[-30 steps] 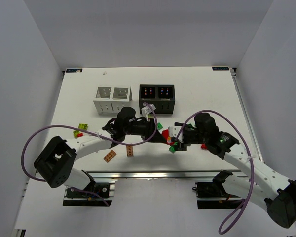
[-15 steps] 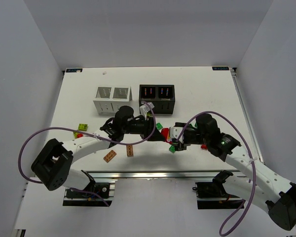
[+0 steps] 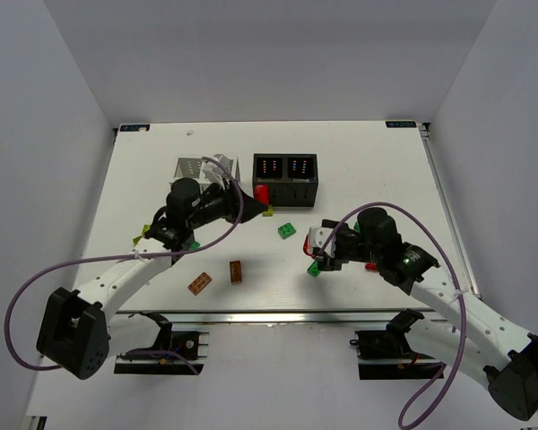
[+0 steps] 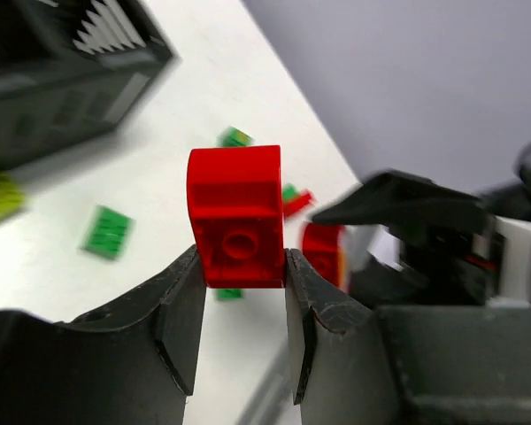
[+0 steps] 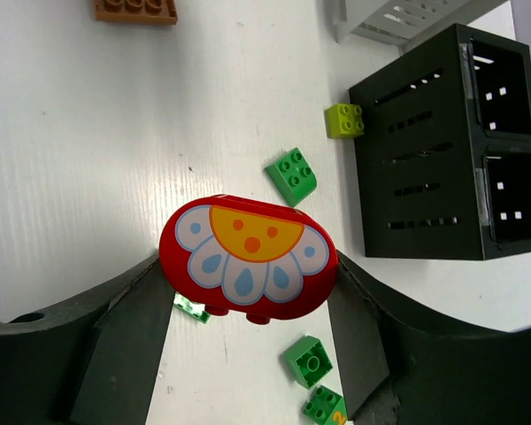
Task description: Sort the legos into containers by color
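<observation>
yellow "2" — faint, on green lego (image 5: 323,405)

Red brick (image 4: 237,221) smooth glossy plastic; printed oval brick (image 5: 248,261) glossy plastic; black container (image 5: 416,164) matt plastic; table (image 5: 71,133) matt white, faintly grained

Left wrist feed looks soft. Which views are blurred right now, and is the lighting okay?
Left wrist: the red brick is sharp, but the black container and green brick behind it are smeared. Right wrist: crisp throughout, flower-printed red brick and black container alike. Top external: even light, only soft shadows on the table.
</observation>
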Available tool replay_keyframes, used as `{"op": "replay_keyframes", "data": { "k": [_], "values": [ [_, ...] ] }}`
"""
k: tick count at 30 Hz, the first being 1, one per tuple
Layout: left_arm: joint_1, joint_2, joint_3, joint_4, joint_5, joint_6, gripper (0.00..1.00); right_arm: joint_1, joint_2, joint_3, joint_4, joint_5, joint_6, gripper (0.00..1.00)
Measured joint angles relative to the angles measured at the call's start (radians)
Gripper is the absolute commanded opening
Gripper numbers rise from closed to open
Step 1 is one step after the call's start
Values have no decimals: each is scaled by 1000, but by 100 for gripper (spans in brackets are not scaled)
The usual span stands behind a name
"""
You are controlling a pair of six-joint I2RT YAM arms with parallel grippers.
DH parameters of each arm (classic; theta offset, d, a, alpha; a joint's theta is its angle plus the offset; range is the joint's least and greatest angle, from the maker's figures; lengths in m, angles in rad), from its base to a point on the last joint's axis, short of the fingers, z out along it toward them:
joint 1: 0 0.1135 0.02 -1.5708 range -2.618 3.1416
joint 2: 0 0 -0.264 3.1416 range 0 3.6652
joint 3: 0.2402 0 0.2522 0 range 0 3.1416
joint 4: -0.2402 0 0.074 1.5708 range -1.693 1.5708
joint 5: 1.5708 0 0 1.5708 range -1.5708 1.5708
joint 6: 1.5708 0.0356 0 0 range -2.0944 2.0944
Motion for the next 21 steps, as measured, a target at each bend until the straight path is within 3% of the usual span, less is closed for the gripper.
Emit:
{"op": "replay_keyframes", "data": {
  "k": [10,21],
  "values": [
    [72,-143,-15,-100,-317,143,0,0,-7,0,2,56,25,0],
    [261,-255,-121,31,-376,234,0,53,7,0,19,146,34,0]
  ]
}}
